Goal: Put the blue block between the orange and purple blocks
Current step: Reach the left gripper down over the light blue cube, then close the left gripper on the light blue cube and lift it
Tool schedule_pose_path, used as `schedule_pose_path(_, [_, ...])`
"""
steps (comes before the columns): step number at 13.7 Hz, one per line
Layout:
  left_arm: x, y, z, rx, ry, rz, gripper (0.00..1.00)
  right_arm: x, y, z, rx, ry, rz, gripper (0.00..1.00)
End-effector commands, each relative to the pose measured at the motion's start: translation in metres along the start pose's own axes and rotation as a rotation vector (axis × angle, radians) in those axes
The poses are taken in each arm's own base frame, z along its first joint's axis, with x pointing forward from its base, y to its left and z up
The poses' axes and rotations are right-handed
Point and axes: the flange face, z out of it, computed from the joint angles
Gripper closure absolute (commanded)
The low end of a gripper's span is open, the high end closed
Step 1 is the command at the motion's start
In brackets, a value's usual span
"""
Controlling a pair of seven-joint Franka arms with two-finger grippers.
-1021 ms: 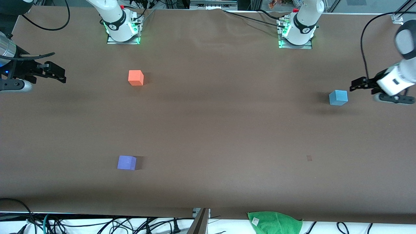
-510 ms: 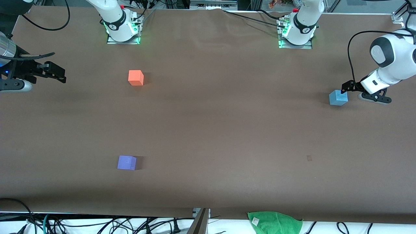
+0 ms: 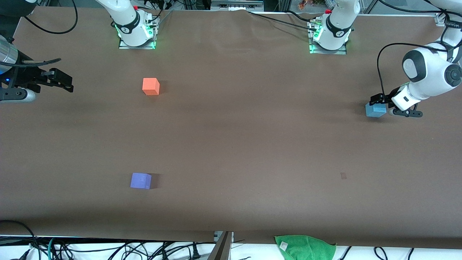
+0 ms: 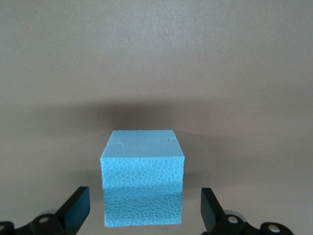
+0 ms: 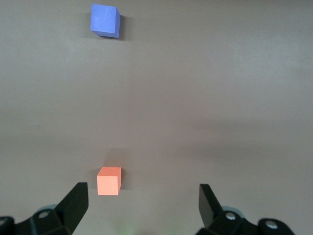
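a: front view had the left gripper (image 3: 377, 100) down at the blue block (image 3: 375, 110), toward the left arm's end of the table (image 3: 231, 144). could you see its fingers there?

b: barely; they were dark and partly lost against the block. left wrist view was plainer: the blue block (image 4: 142, 177) sat on the table between the two fingertips (image 4: 77, 208), with a gap on each side. so the left gripper (image 4: 144, 210) was spread wide and had hold of nothing.

a: and the right gripper (image 3: 63, 80)?

b: it waited over the right arm's end of the table, its arm cut off by the edge of the view. right wrist view showed the right gripper (image 5: 143, 203) spread wide too, nothing in it.

a: the other cubes?

b: orange block (image 3: 151, 86) lay near the right arm's base, and the purple block (image 3: 140, 181) well apart from it, nearer the front camera. a green cloth (image 3: 305, 247) was cut off at the table's near edge.
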Motion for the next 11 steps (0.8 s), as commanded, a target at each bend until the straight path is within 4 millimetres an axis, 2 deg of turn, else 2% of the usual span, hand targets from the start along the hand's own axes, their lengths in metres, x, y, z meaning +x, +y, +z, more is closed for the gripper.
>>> schedule_pose_path(1, [0.006,0.002,0.01,-0.016,-0.007,-0.038,0.0,0.001,0.001,-0.003,-0.006,0.007,-0.012,0.0])
schedule_pose_path(2, [0.008,0.003,0.011,-0.016,-0.007,-0.036,0.06,0.001,0.002,-0.003,-0.005,0.007,-0.011,0.0])
schedule_pose_path(3, [0.008,0.003,0.011,-0.014,-0.006,-0.031,0.24,0.001,0.001,-0.003,-0.006,0.007,-0.012,0.0])
schedule_pose_path(4, [0.01,0.004,0.009,-0.007,-0.006,-0.018,0.37,0.001,0.001,-0.003,-0.006,0.007,-0.012,0.0])
schedule_pose_path(6, [0.01,0.003,0.009,-0.005,-0.005,-0.006,0.55,0.001,0.002,-0.003,-0.005,0.007,-0.011,0.0])
schedule_pose_path(8, [0.013,0.002,0.005,0.0,0.003,-0.002,0.81,0.001,0.001,-0.003,-0.006,0.007,-0.012,0.0])
schedule_pose_path(10, [0.016,0.005,-0.006,0.008,0.019,0.005,0.85,0.001,0.001,-0.003,-0.006,0.007,-0.012,0.0])
schedule_pose_path(11, [0.023,0.011,-0.02,0.018,0.042,0.021,0.85,0.001,0.001,-0.003,-0.006,0.007,-0.012,0.0])
